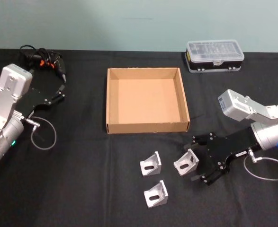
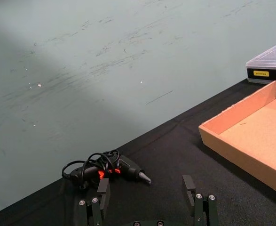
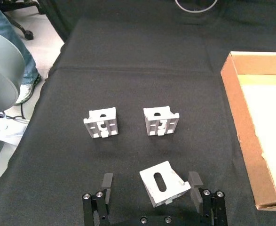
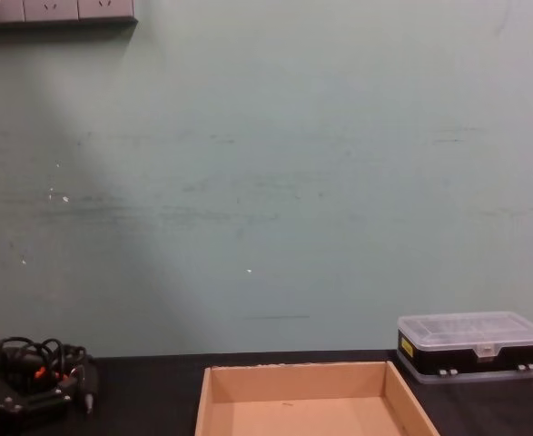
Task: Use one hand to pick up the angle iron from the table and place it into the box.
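Nearest the robot, the front angle iron (image 1: 156, 194) lay alone on the tabletop (image 1: 82, 189). The middle angle iron (image 1: 150, 164) sat just beyond it. Neither was between your fingers.

Your right hand (image 3: 151, 181) was low over the third angle iron (image 1: 186, 161), with its fingers (image 3: 107, 181) spread wide, the bracket between them and nothing gripped. In the right wrist view the piece lay skewed to the jaws and off-centre. One corner sat just beside one finger, perhaps touching it, while a clear gap showed on the other side.

That skew was your main risk, I judge. If you closed from there, the nearer finger would likely meet a corner first and spin or shove the bracket rather than clamp flat faces. A pinch across corners could let the smooth metal slip out on the lift. A shove could also send it toward the middle angle iron, which lay near.

Beyond, the box (image 1: 148, 126) stood empty, its near wall between your hand and the box floor. If you carried too low, the bracket could catch that rim and be knocked loose, or push the light cardboard away.

Your left hand (image 1: 61, 92), also spread and holding nothing, rested well off to the left near a corded tool (image 1: 44, 59). A black case (image 1: 215, 56) sat at the far edge.
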{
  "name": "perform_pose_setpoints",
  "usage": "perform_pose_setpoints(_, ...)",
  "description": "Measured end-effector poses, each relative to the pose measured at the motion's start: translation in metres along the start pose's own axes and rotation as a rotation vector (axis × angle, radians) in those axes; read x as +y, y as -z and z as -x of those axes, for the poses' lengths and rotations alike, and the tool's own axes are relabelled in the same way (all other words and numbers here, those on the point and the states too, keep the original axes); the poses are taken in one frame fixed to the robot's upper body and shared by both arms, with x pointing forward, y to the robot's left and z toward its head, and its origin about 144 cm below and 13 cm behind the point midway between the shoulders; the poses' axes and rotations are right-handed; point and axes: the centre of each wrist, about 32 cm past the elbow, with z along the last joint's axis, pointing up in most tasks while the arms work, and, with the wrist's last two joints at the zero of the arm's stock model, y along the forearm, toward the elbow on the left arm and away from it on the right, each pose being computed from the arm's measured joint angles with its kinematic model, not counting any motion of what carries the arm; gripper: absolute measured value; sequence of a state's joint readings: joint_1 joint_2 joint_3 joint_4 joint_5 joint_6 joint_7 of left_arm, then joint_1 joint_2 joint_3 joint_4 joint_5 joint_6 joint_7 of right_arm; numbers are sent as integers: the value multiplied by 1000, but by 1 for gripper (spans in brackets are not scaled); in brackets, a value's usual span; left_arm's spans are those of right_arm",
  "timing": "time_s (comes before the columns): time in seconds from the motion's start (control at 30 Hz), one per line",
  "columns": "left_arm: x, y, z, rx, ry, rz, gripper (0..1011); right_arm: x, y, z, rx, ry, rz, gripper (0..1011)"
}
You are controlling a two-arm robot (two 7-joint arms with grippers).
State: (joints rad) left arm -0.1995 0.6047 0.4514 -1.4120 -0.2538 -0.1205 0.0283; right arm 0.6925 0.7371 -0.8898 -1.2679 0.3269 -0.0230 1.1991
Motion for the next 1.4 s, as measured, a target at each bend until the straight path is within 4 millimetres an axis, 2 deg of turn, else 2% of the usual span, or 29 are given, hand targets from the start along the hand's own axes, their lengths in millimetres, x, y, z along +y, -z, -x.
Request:
perform_pose_setpoints(1.0,0,0,0,0,0,0,1000,3,4,-1,9,42,8,1004)
perform_pose_setpoints(1.2,0,0,0,0,0,0,1000,3,5,0,6,40,9,929)
perform_pose_setpoints(1.37,0,0,0,0,0,0,1000,4,5,0,4,38,7,790)
perform_pose_setpoints(1.4,0,0,0,0,0,0,1000,5,6,0,4,38,6,736)
